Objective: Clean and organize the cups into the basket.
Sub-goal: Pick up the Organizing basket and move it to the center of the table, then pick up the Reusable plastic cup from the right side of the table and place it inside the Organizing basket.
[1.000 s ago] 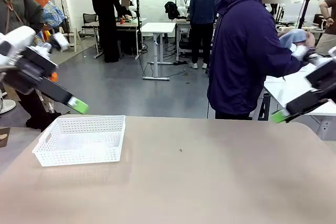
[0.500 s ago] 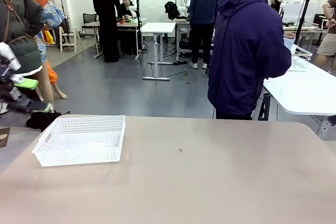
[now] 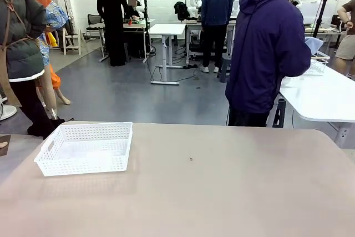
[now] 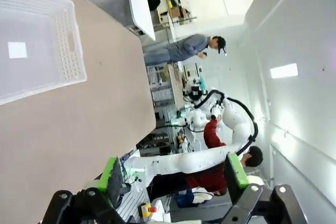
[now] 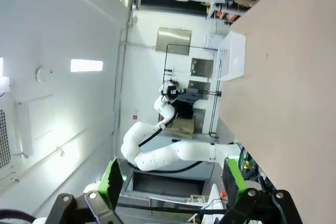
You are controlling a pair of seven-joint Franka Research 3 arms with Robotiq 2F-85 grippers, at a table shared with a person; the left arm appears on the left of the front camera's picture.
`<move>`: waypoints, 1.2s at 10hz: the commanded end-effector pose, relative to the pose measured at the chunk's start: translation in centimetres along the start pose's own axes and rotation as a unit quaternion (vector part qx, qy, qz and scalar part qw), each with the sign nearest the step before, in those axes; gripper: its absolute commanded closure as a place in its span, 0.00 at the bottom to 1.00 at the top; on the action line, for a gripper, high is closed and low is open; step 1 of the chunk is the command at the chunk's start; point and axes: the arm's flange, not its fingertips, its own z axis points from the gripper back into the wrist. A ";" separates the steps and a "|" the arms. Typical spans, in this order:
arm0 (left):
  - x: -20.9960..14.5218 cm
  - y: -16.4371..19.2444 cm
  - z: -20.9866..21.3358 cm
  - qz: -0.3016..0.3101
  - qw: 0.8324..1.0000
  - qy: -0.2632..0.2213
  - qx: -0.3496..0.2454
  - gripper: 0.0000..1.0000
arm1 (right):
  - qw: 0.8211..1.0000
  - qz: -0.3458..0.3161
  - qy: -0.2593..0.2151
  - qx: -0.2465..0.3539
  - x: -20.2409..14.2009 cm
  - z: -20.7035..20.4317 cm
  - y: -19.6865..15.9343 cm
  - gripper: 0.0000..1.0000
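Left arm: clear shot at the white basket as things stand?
Probably yes. The basket sits on the robot's left side, with bare tabletop between it and the open left claw.

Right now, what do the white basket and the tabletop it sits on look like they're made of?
The basket looks like moulded white plastic: thin walls pierced by even rows of small holes, a handle cutout at the end, and a smooth, faintly glossy rim. The tabletop is a plain tan slab with a smooth matte face and no grain showing, probably laminate, though the core can't be told.
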 end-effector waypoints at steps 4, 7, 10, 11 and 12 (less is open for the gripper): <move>-1.9 -2.0 2.7 0.001 0.998 -0.019 0.057 0.00 | 0.996 0.000 -0.020 -0.082 -2.5 0.9 4.3 0.00; -1.8 -1.4 3.7 -0.007 0.999 -0.026 0.033 0.00 | 0.997 0.014 -0.021 -0.072 -2.3 1.9 4.8 0.00; -1.8 -1.4 3.7 -0.007 0.999 -0.026 0.033 0.00 | 0.997 0.014 -0.021 -0.072 -2.3 1.9 4.8 0.00; -1.8 -1.4 3.7 -0.007 0.999 -0.026 0.033 0.00 | 0.997 0.014 -0.021 -0.072 -2.3 1.9 4.8 0.00; -1.8 -1.4 3.7 -0.007 0.999 -0.026 0.033 0.00 | 0.997 0.014 -0.021 -0.072 -2.3 1.9 4.8 0.00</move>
